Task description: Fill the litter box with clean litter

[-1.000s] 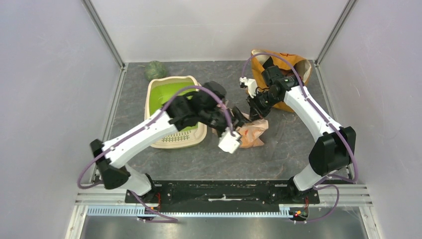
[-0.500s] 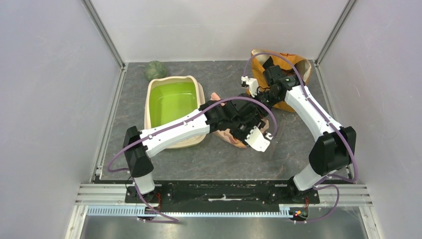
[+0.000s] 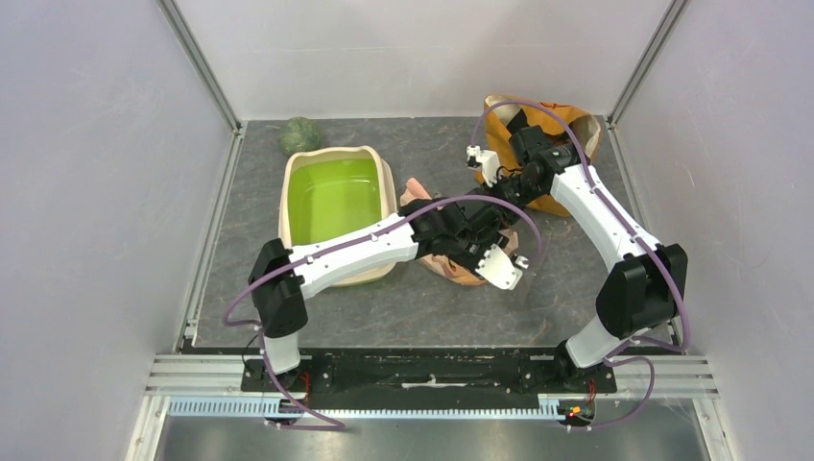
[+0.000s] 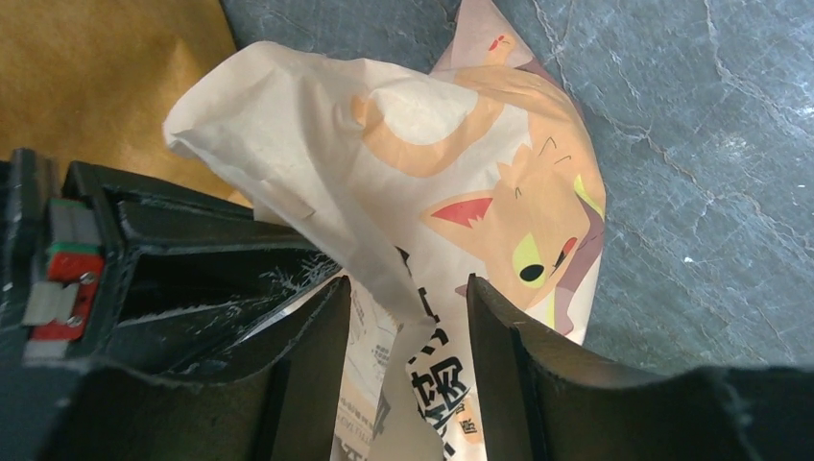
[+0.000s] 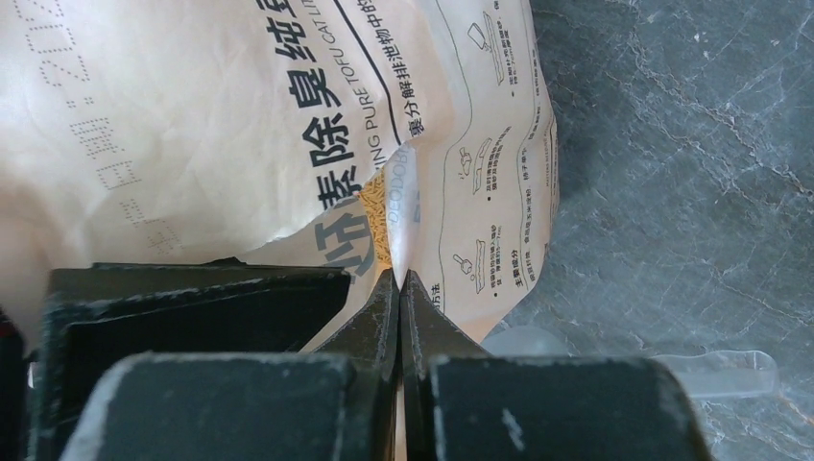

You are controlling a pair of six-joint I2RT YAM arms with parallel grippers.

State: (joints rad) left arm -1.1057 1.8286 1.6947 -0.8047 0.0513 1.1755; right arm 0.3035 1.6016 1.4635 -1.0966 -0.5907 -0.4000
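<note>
The right claw (image 5: 400, 279) clamped shut on the litter bag (image 5: 192, 125); the left claw (image 4: 408, 288), part-open astride its fold, needed a deeper bite.

Only the printed bag (image 5: 240, 115) has anything legible: "PURE TOFU CAT LI…", cut off there, with big Chinese characters 除臭 alongside. There's also a dotted stamp "日期:202…". The captions under the little instruction drawings are too tiny to read.
</note>
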